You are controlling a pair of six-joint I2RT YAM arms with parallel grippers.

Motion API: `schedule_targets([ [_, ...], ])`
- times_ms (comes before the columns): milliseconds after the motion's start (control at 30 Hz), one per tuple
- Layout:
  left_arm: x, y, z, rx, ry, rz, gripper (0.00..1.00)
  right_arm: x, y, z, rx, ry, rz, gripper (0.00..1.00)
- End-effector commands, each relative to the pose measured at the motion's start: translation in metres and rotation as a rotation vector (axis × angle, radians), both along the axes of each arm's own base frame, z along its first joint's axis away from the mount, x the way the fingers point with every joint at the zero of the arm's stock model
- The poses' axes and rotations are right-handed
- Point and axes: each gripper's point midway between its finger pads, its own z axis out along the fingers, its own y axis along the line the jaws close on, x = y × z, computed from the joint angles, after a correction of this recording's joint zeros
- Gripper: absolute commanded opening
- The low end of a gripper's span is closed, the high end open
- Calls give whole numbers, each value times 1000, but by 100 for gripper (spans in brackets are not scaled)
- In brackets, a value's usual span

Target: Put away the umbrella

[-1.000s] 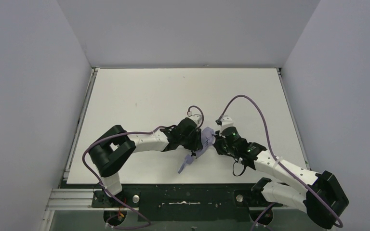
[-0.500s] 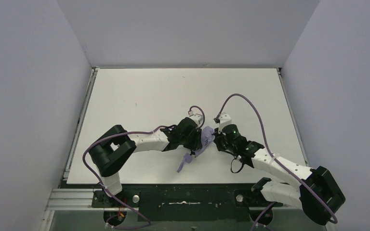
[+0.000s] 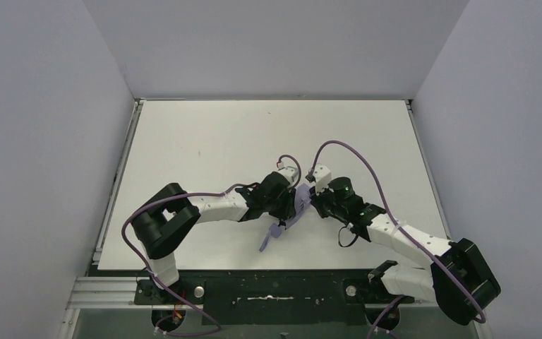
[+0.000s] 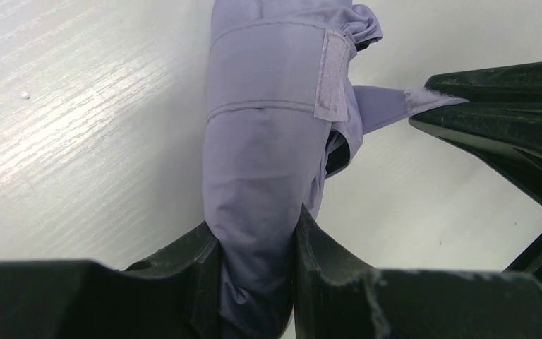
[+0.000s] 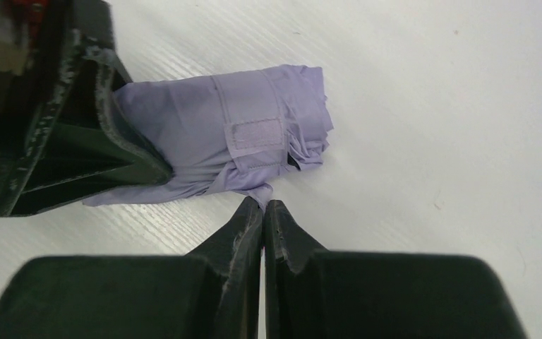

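Your left gripper (image 4: 257,244) clamps folded lavender fabric umbrella (image 4: 268,141) steady so right gripper (image 5: 262,212), pinching its velcro strap (image 4: 377,106), can wrap it.

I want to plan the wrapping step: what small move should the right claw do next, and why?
Probably the right claw should pull the strap tab taut and carry it over the umbrella toward the velcro patch. It pinches the tab's end, the left claw clamps the umbrella, and the patch lies bare.
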Motion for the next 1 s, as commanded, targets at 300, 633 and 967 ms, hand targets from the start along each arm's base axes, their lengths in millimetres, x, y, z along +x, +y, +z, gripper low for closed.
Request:
schedule_targets([
  [300, -55, 109, -85, 479, 202, -46, 0, 63, 37, 88, 109, -450, 181, 0],
  [633, -60, 106, -87, 471, 209, -96, 0, 74, 37, 88, 66, -529, 271, 0],
  [967, -63, 101, -86, 455, 205, -173, 0, 75, 41, 82, -28, -681, 460, 0],
])
